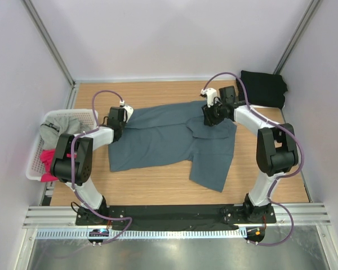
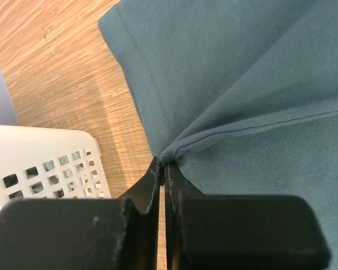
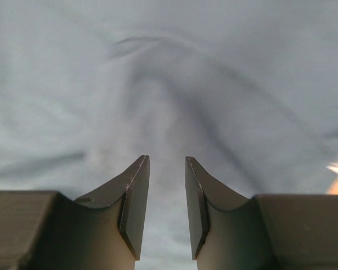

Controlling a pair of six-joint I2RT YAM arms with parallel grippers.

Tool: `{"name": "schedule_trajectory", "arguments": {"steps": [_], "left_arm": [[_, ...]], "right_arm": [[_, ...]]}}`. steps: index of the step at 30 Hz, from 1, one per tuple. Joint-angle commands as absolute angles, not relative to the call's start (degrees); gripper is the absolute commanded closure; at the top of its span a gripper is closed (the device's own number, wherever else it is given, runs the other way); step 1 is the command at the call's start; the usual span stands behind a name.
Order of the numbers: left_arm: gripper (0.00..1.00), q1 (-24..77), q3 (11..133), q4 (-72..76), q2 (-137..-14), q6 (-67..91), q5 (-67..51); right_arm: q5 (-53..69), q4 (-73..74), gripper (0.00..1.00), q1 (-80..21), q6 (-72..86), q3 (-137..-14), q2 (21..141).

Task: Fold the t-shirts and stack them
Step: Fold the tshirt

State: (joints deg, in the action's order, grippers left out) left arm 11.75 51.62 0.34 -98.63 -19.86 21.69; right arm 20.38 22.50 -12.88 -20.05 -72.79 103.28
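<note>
A slate blue-grey t-shirt (image 1: pixel 158 138) lies spread across the middle of the wooden table (image 1: pixel 158 185), its right side rumpled and doubled over. Our left gripper (image 2: pixel 162 164) is clamped on a thin pinch of cloth at the shirt's left edge, near the white basket (image 2: pixel 39 163). Our right gripper (image 3: pixel 166 163) hangs just over the fabric, jaws apart, holding nothing. We judge two risks: the thin left pinch may slip free, or the right jaws may catch a single layer, dragging the fold crooked.
</note>
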Motion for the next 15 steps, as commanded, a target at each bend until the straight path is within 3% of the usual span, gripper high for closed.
{"name": "schedule_trajectory", "arguments": {"steps": [1,4,7,8,10,11,15], "left_arm": [[1.00,11.60,54.84,0.18,-97.91,-18.55,22.85],[1.00,11.60,56.60,-5.16,-96.60,-17.32,20.93],[0.84,11.51,59.58,-13.06,-93.87,-16.35,13.12],[0.58,11.51,60.46,-14.75,-93.35,-15.83,11.01],[0.42,11.34,63.70,-19.66,-92.20,-13.90,3.27],[0.26,11.34,65.03,-21.43,-92.11,-13.10,0.99],[0.11,11.25,73.29,-28.64,-94.39,-9.85,-7.82]], "right_arm": [[18.19,15.11,0.62,-8.79,-17.49,-77.42,106.69],[19.68,14.24,0.62,-7.30,-15.91,-79.88,110.20],[20.83,13.63,0.62,-6.16,-15.03,-81.47,111.96],[21.00,13.19,0.61,-5.89,-14.59,-81.74,112.32],[22.06,13.27,0.62,-5.36,-13.63,-83.57,114.33],[22.67,13.79,0.61,-5.01,-13.36,-84.45,115.13],[24.17,14.77,0.61,-4.57,-11.87,-86.83,117.86]]}}
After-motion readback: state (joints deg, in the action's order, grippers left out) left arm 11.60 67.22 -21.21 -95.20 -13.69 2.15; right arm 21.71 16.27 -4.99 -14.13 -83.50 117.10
